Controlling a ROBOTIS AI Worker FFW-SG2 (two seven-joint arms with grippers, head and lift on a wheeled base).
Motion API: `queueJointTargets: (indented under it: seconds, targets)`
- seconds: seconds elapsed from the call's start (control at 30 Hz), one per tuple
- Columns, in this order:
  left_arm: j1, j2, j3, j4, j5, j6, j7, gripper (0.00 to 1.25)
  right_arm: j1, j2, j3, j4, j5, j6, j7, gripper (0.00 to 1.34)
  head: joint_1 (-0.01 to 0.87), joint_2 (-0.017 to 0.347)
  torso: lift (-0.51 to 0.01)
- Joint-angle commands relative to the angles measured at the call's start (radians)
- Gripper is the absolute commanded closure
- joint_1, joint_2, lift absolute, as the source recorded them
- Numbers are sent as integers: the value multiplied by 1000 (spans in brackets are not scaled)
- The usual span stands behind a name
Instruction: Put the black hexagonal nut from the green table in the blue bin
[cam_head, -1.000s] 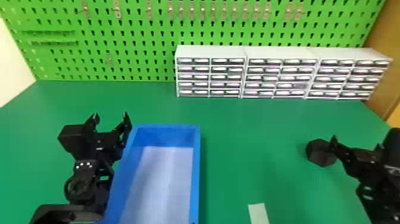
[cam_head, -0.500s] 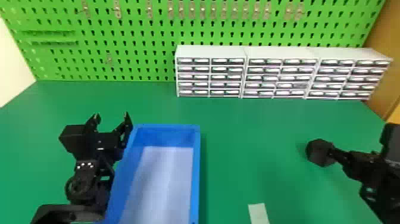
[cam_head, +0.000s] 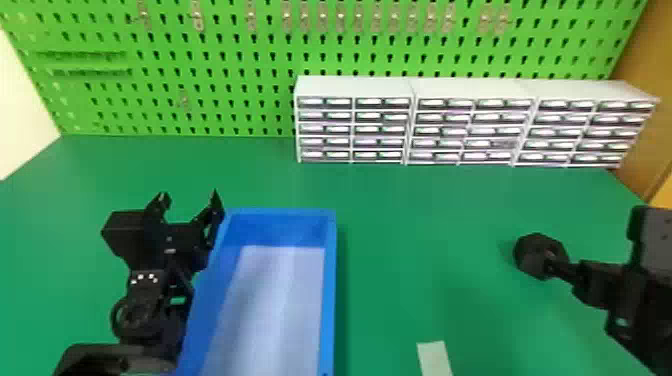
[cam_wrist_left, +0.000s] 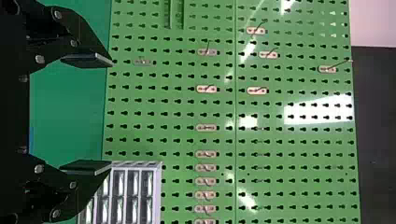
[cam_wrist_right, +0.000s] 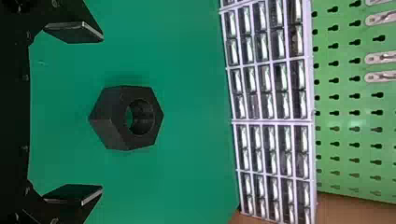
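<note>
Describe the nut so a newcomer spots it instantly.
Find the white drawer units at the back of the green table. The nut lies in front of them, right of the blue bin. Unlike the right gripper nearby, it is a black six-sided block with a round hole.

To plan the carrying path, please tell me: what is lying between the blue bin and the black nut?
In the head view, only bare green table lies straight between the blue bin and the nut; a pale strip sits nearer the robot.
</note>
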Motion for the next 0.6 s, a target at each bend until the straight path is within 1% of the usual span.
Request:
queueJointTargets:
  seconds: [0.0, 0.23, 0.57]
  targets:
    - [0, 1, -1, 0, 1, 0, 0, 475, -9, -8, 1, 0, -1, 40, 7, 156, 657, 57, -95]
    - [0, 0, -1, 0, 1, 0, 0, 475, -19, -17, -1, 0, -13, 92, 19, 156, 657, 57, -95]
    - [0, 0, -3, 0, 0, 0, 0, 475, -35, -37, 7, 0, -24, 148, 33, 156, 657, 57, -95]
